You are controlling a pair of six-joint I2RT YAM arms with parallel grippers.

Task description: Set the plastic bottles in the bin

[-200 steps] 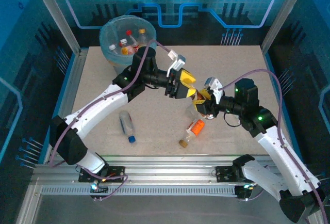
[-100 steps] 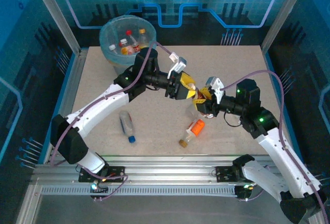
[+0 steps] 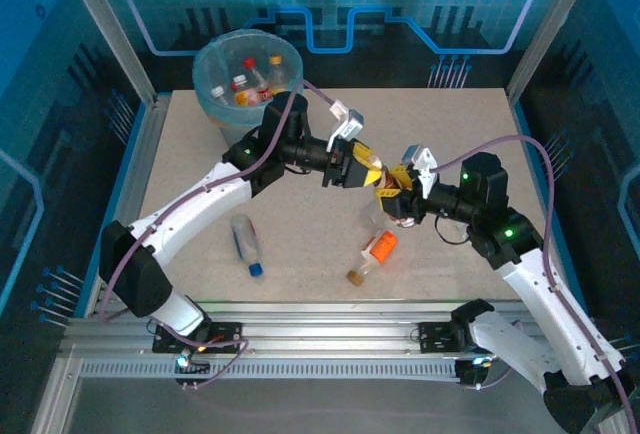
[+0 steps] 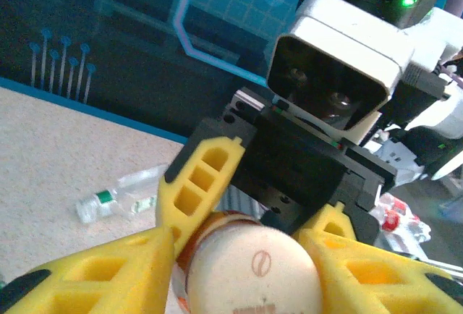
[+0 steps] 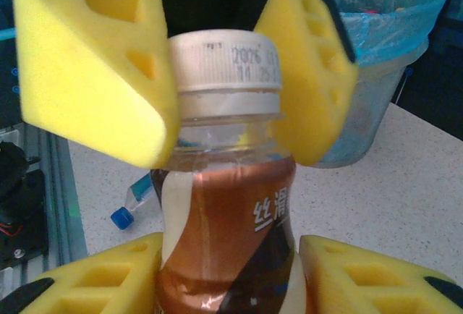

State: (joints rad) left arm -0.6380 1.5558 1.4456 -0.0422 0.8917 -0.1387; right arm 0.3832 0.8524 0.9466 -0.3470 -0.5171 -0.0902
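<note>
Brown-labelled bottle (image 5: 224, 205): left gripper (image 4: 242, 256) pinches its cap (image 5: 224, 61), right gripper (image 5: 228, 267) clamps its body. Early release — slick cap — could drop it.

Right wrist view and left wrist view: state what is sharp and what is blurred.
Right wrist view: the brown-label bottle and its cap print are sharp, the bin behind softer. Left wrist view: the cap near the lens is soft.

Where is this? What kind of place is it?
Probably a robot test lab: two white-and-black robot arms bolted to a slotted silver metal rail, inside a booth with blue circuit-pattern wall panels.
</note>
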